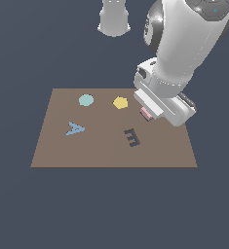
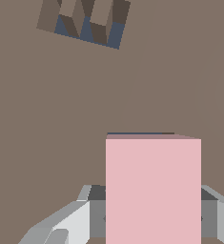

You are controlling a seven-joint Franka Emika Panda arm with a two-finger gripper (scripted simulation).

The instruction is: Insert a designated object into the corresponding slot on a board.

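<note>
The pink block [image 2: 153,188], clamped in the jaws, hangs low over the board's [image 1: 62,151] right part; seemingly above its slot [image 2: 139,134], insertion remains.

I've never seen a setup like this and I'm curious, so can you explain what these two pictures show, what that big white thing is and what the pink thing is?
These are simulator renders, not photos. The big white thing is a robot arm. One picture is taken by a camera off the arm, looking down at the scene; the other by a camera on the arm's wrist, looking past its gripper.

On the dark floor lies a brown board. On it are a teal disc, a yellow pentagon, a blue letter A and a dark E-shaped cut-out.

The pink block sits between the gripper's grey fingers, which appear shut on it. In the exterior view only its edge peeks out under the gripper. In the wrist view, a thin dark strip just beyond the block may be its slot, mostly hidden.
</note>
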